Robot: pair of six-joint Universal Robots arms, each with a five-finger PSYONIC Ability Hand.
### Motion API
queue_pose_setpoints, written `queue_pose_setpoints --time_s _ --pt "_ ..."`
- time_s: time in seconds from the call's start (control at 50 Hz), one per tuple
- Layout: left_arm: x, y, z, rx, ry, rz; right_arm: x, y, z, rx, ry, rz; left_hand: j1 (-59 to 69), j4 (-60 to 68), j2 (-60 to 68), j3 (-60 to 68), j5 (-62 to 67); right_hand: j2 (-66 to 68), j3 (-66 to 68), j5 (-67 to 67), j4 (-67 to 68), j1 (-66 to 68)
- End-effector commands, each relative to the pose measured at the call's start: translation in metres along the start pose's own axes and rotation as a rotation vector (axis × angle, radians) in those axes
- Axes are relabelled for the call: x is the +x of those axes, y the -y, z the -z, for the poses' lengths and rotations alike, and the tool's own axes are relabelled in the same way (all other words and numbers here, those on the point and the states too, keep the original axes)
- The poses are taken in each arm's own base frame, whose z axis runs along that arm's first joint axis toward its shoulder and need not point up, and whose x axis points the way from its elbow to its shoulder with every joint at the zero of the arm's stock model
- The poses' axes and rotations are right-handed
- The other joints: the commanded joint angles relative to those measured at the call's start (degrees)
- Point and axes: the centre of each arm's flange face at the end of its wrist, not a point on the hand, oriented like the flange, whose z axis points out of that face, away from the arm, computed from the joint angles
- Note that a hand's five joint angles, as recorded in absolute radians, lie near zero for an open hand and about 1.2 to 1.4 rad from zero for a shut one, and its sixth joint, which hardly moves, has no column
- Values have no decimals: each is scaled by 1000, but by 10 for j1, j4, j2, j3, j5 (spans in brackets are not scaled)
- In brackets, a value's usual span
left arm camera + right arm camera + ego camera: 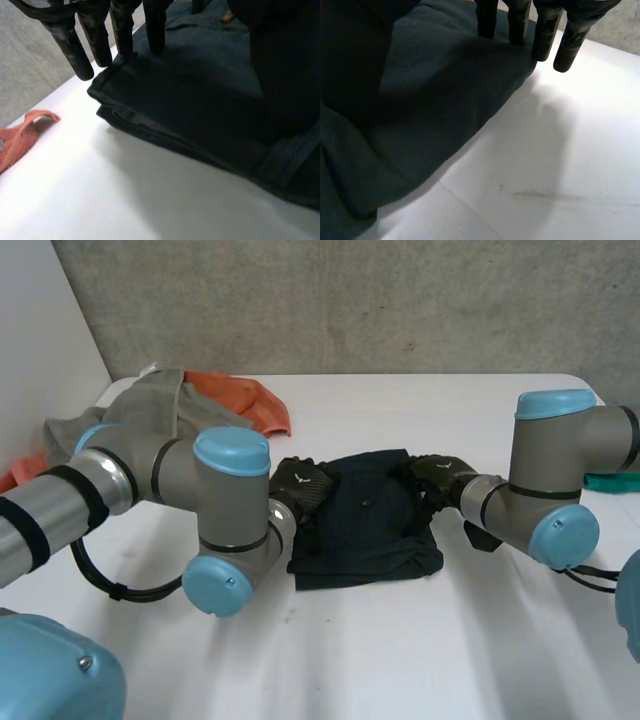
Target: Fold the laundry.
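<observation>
Navy cloth [365, 520] lies folded between the hands — left hand [122, 30] and right hand [547, 32] each touch an opposite edge, fingers straight, gripping nothing. Likely smoothing a fold — next calls for pinching those edges.

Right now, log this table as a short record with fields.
garment in work: dark blue cloth, folded, lying flat at the middle of the white table
left robot hand: open, straight fingers at the cloth's left edge
right robot hand: open, straight fingers at the cloth's right edge
waiting pile: grey garment and orange garment, together at the table's far left
</observation>
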Motion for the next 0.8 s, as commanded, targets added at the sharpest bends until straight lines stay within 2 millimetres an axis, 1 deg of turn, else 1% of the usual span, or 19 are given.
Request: queue_pose_setpoints --time_s 0.02,0.1,0.16,0.18,0.2,0.26,0.32,0.38,0.4,0.46,0.48,0.52,0.54,0.56,0.6,0.66,0.72,0.78,0.8 --pt "-4 -2 -2 -7 3 -18 0 -3 -2 -19 1 46 -2 4 3 -1 7 -11 -4 -26 -22 22" --pt "-6 5 1 3 5 -18 1 4 2 -3 -12 89 -5 0 0 -4 3 -11 -4 -26 -22 22" --pt "-14 27 11 53 24 -11 2 19 10 34 -28 118 -10 -5 -5 -9 -2 -11 -4 -26 -22 22" --pt "-16 33 14 67 28 -8 2 30 17 63 -35 134 -12 -7 -7 -11 -4 -11 -4 -26 -22 22" --pt "-19 45 21 94 34 -5 2 36 22 78 -37 139 -14 -8 -9 -12 -5 -11 -4 -26 -22 22" --pt "-23 59 30 126 40 2 3 53 37 127 -73 157 -17 -12 -12 -16 -9 -11 -4 -26 -22 22" --pt "-27 75 44 163 45 24 2 64 48 193 -105 174 -22 -17 -17 -21 -14 -11 -4 -26 -22 22" --pt "-32 91 61 201 42 47 0 71 65 268 -145 197 -22 -17 -17 -21 -14 -11 -4 -26 -22 22" --pt "-32 95 67 212 37 51 -3 71 75 296 -157 210 -22 -17 -17 -21 -14 -11 -4 -26 -22 22" --pt "-33 109 87 255 -19 53 -11 61 86 310 -155 228 -20 -15 -15 -19 -12 -11 -4 -26 -22 22" --pt "-32 110 92 261 -43 50 -19 51 92 302 -143 240 -20 -15 -15 -19 -12 -11 -4 -26 -22 22" --pt "-31 112 106 269 -110 47 -29 38 97 291 -121 251 -22 -17 -17 -21 -14 -11 -4 -26 -22 22" --pt "-32 111 110 269 -125 47 -34 31 99 279 -109 256 -22 -17 -17 -21 -14 -11 -4 -26 -22 22" --pt "-33 111 114 271 -139 47 -43 16 102 260 -87 267 -22 -17 -17 -21 -14 -11 -4 -26 -22 22" --pt "-36 110 123 270 -181 51 -51 2 103 248 -69 279 -20 -15 -15 -19 -12 -11 -4 -26 -22 22" --pt "-38 110 130 269 -212 63 -64 -20 104 253 -54 321 -22 -17 -17 -21 -14 -11 -4 -26 -22 22" --pt "-36 111 136 272 -248 93 -82 -32 103 291 -20 350 -20 -15 -15 -19 -12 -11 -4 -26 -22 22" --pt "-36 113 139 278 -268 129 -88 -39 97 294 -3 362 -19 -13 -14 -17 -10 -11 -4 -26 -22 22" --pt "-36 114 140 279 -270 136 -91 -46 91 286 6 369 -17 -12 -12 -16 -9 -11 -4 -26 -22 22"
